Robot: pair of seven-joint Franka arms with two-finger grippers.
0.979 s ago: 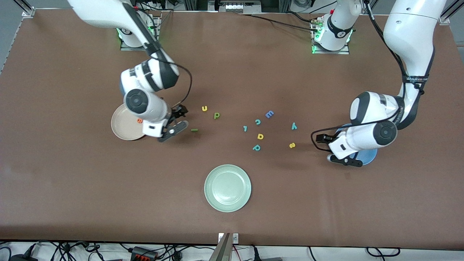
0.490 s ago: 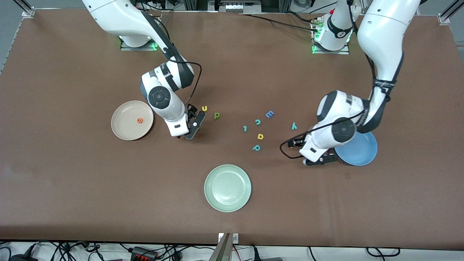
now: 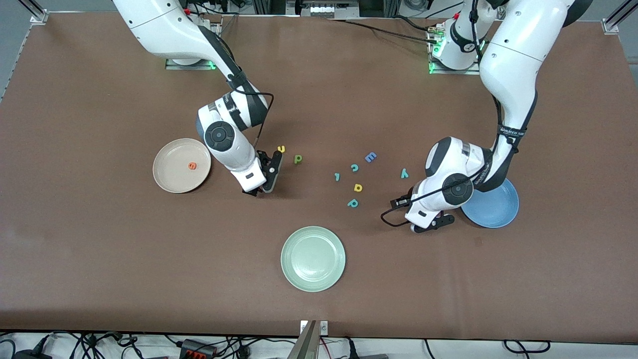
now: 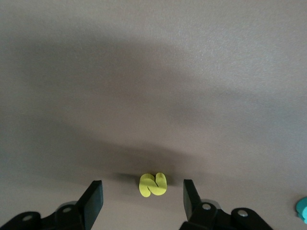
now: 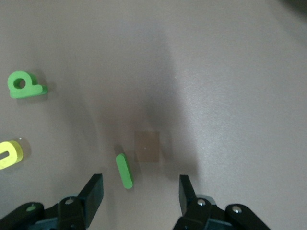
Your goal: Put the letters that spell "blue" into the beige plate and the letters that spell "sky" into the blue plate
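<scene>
The right hand [image 3: 266,177], away from the round cream-beige plate [image 3: 162,180], now hangs open over the thin dark-green foam bar "l" [image 5: 124,171] on the table [image 3: 99,249], while the left hand [image 3: 429,225], off the round bright blue plate [image 3: 498,210], straddles the tiny yellow foam "s" [image 4: 153,184] open and empty, so both pickups look next.

Arm shells: glossy white, rounded segments with dark grey joint bands.
Joint caps: round, dark grey discs on each wrist housing, front view.
Bases: white, on metal plates at the frame's top edge, lit by green lights.
Cables: thin black leads looping from each wrist.
Marking: small white lettering on the black band of the arm at right of frame.
Left gripper [image 4: 143,203]: black fingers, silver screws.
Right gripper [image 5: 139,197]: black fingers, silver screws.
</scene>
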